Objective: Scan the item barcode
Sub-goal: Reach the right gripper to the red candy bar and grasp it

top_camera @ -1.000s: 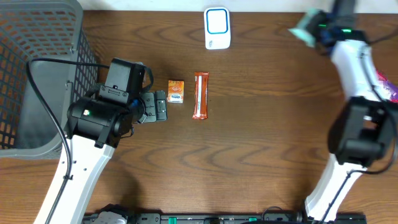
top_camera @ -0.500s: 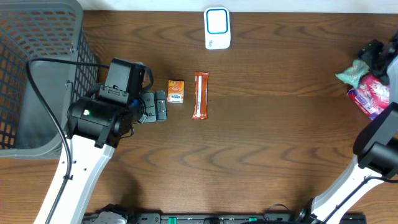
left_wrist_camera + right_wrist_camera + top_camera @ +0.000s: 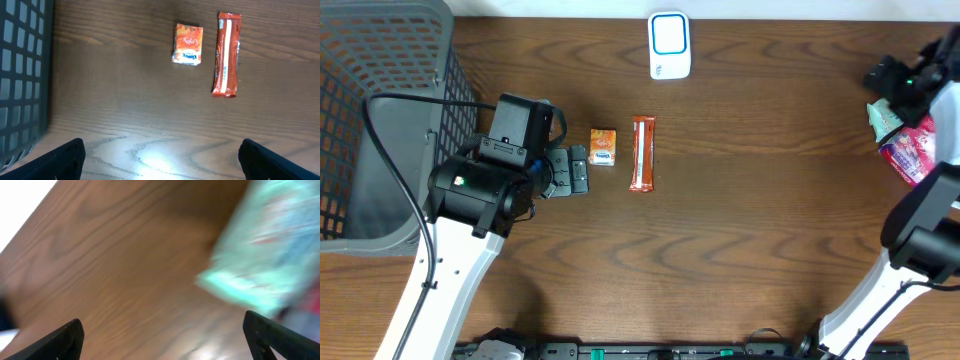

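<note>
Brown wood table (image 3: 750,230) filled the overhead frame, with a grey mesh basket (image 3: 370,70) at upper left. The white scanner (image 3: 669,45) sat at top centre, with nothing held in front of it. Two unscanned-looking items lay mid-left of frame. These were a long orange bar (image 3: 642,152) and, just beside it on the left but apart from it, a small orange pack (image 3: 603,146). A teal pack (image 3: 883,117) lay at the far right edge, touching or overlapping a pink pack (image 3: 915,155). It was heavily blurred in the right wrist view. The left tool (image 3: 160,160) was spread wide and empty, hovering just left of the small orange pack. The right tool (image 3: 162,337) was also spread, with nothing between its fingers, up near the teal pack at the right edge. Likely step was between items: no item was in hand and a fresh pick had not yet started. The next move probably called for the right tool to travel left toward the small orange pack or the bar. It would need to pinch across the narrow side, lift, and turn the barcode face toward the scanner. Which face carried the barcode could not be told.
</note>
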Controlling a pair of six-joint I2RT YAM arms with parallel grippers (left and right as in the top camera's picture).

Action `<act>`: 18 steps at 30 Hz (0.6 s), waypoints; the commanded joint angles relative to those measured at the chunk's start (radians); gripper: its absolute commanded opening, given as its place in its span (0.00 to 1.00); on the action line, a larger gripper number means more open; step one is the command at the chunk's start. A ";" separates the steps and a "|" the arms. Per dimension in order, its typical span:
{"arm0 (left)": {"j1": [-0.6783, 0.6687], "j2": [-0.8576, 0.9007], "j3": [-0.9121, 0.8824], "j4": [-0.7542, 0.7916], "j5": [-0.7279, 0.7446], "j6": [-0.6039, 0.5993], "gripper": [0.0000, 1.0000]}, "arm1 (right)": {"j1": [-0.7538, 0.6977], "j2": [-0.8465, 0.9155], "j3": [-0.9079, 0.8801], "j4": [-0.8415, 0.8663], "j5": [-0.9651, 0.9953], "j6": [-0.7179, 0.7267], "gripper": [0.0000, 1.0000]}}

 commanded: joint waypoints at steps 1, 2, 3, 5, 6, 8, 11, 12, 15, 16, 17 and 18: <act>0.005 0.005 0.003 -0.002 -0.009 0.005 0.98 | 0.079 0.006 0.002 -0.034 -0.211 -0.052 0.99; 0.005 0.005 0.003 -0.002 -0.009 0.006 0.98 | 0.097 0.006 0.002 -0.050 -0.218 -0.051 0.99; 0.005 0.005 0.003 -0.002 -0.009 0.005 0.98 | 0.119 0.006 0.002 -0.068 -0.225 -0.051 0.99; 0.005 0.005 0.003 -0.003 -0.009 0.006 0.98 | 0.172 0.006 0.002 -0.113 -0.228 -0.051 0.99; 0.005 0.005 0.003 -0.002 -0.009 0.006 0.98 | 0.202 0.006 0.002 -0.139 -0.227 -0.052 0.99; 0.005 0.005 0.003 -0.002 -0.009 0.006 0.98 | 0.266 0.006 0.002 -0.185 -0.227 -0.052 0.99; 0.005 0.005 0.003 -0.002 -0.009 0.006 0.98 | 0.378 0.006 0.000 -0.206 -0.226 -0.052 0.99; 0.005 0.005 0.003 -0.002 -0.009 0.006 0.98 | 0.421 0.006 0.000 -0.203 -0.224 -0.051 0.99; 0.005 0.005 0.003 -0.003 -0.009 0.006 0.98 | 0.519 0.006 0.000 -0.186 -0.188 -0.040 0.99; 0.005 0.005 0.003 -0.002 -0.009 0.005 0.98 | 0.562 0.006 0.000 -0.175 -0.150 -0.020 0.99; 0.005 0.005 0.003 -0.003 -0.009 0.006 0.98 | 0.600 0.009 0.000 -0.165 -0.106 0.009 0.99; 0.005 0.005 0.003 -0.002 -0.009 0.006 0.98 | 0.637 0.012 0.000 -0.158 -0.054 0.051 0.99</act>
